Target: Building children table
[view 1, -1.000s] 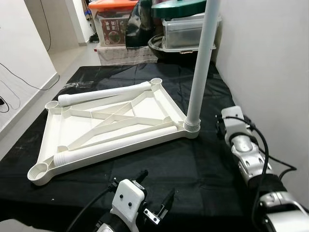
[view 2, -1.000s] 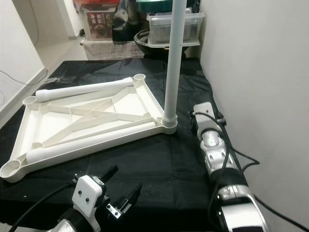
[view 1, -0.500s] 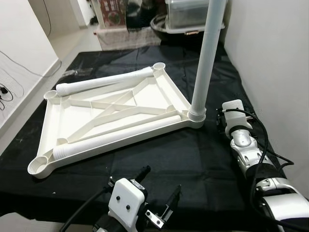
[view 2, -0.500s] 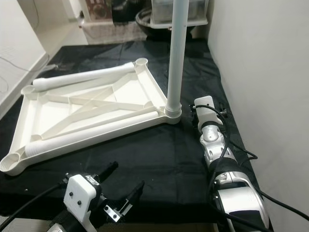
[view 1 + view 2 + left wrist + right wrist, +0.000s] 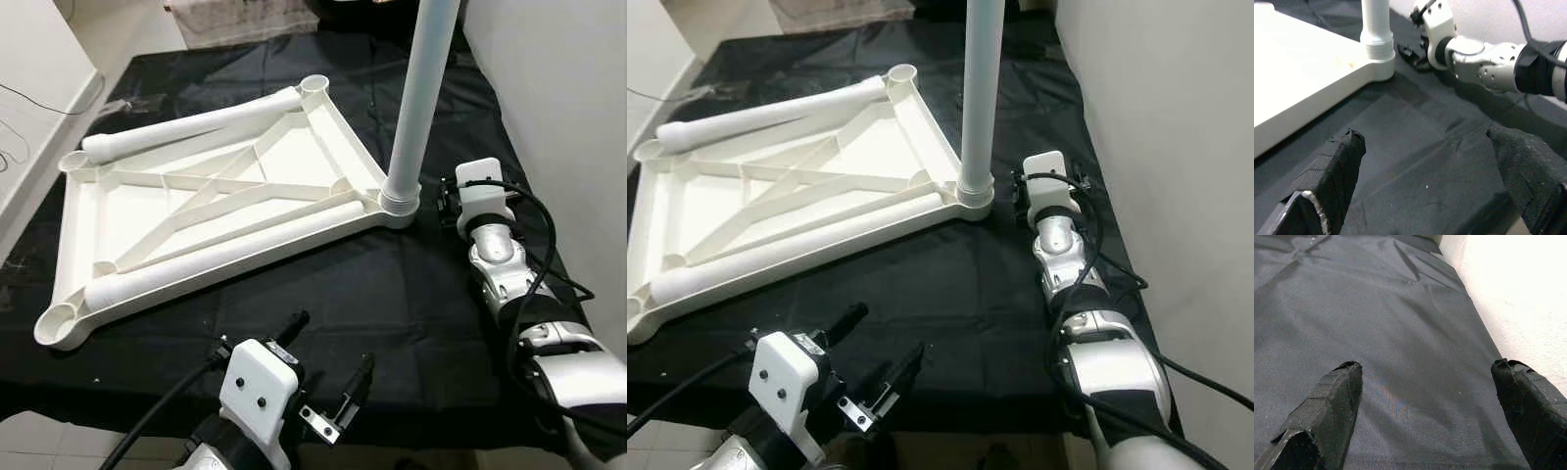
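Note:
The white table top (image 5: 284, 166) lies upside down on a black cloth (image 5: 411, 313). One white leg (image 5: 421, 88) stands upright in its near right corner socket. Two loose legs lie on it, one along the far edge (image 5: 186, 127) and one along the near edge (image 5: 225, 257). My left gripper (image 5: 328, 377) hovers open over the cloth's front edge, its fingers (image 5: 1342, 161) wide apart and aimed at the upright leg's base (image 5: 1376, 36). My right gripper (image 5: 449, 201) rests open on the cloth just right of that base, its fingers (image 5: 1337, 396) spread with nothing between them.
A white wall (image 5: 568, 117) runs close along the cloth's right side. Open corner sockets show at the far right (image 5: 315, 85) and near left (image 5: 54, 323) of the table top. Light floor (image 5: 39, 59) lies to the left.
The camera has tilted down and moved closer, so the whole scene has shifted. The table parts keep their places. Both grippers stay open, and the left one sits slightly farther forward.

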Available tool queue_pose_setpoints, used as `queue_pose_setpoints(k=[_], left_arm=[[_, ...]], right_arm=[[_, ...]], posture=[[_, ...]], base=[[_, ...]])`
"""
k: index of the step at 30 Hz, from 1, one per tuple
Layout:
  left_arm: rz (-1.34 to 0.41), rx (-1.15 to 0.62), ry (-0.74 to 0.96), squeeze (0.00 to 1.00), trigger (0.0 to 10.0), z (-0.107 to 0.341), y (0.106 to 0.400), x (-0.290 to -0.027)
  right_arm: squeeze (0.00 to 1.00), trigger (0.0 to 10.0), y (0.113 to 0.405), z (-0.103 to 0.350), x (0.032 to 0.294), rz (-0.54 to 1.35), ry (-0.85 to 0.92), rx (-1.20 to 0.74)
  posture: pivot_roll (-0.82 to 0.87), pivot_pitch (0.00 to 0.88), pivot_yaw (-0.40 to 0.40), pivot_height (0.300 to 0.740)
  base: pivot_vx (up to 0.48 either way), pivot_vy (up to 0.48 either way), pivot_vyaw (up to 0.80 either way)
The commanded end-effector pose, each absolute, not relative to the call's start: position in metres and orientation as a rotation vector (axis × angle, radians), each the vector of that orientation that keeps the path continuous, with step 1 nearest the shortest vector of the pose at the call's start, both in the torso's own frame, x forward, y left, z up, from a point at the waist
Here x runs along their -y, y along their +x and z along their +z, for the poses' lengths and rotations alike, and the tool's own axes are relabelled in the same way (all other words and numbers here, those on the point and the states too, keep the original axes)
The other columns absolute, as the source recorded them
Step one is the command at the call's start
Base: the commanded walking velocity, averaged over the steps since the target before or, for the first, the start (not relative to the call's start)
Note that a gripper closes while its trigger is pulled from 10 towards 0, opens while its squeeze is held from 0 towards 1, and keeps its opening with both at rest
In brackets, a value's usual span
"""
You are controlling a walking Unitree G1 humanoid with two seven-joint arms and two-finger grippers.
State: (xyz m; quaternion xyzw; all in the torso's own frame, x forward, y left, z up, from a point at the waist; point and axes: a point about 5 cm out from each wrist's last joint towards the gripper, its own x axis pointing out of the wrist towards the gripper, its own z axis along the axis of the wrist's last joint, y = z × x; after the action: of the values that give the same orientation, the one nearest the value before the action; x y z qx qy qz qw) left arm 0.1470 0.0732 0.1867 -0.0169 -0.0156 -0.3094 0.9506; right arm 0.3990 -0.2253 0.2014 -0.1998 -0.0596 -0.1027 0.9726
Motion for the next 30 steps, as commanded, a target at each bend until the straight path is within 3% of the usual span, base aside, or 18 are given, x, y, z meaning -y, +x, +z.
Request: queue_pose_setpoints(k=[1, 11, 14, 30], left_arm=[[-0.618, 0.02, -0.029, 0.0, 10.0, 0.188, 0.144, -0.075], [-0.612, 0.013, -0.029, 0.0, 10.0, 0.19, 0.143, -0.073], [-0.605, 0.007, -0.013, 0.0, 10.0, 0.191, 0.146, -0.076], [-0.586, 0.02, 0.015, 0.0, 10.0, 0.193, 0.153, -0.079]], right_arm=[[0.0, 10.0, 0.396, 0.177, 0.219, -0.165, -0.388, 0.03], [0.0, 10.0, 0.4, 0.168, 0.189, 0.046, -0.149, -0.011], [0.0, 10.0, 0.4, 0.169, 0.166, 0.237, -0.056, 0.016], [0.0, 10.0, 0.394, 0.176, 0.15, 0.449, -0.107, 0.119]], posture=[[0.2, 0.353, 0.117, 0.74], [0.22, 0.352, 0.122, 0.74], [0.22, 0.347, 0.12, 0.74], [0.2, 0.34, 0.112, 0.74]], base=[[0.0, 0.0, 0.0], [0.0, 0.0, 0.0], [0.0, 0.0, 0.0], [0.0, 0.0, 0.0]])
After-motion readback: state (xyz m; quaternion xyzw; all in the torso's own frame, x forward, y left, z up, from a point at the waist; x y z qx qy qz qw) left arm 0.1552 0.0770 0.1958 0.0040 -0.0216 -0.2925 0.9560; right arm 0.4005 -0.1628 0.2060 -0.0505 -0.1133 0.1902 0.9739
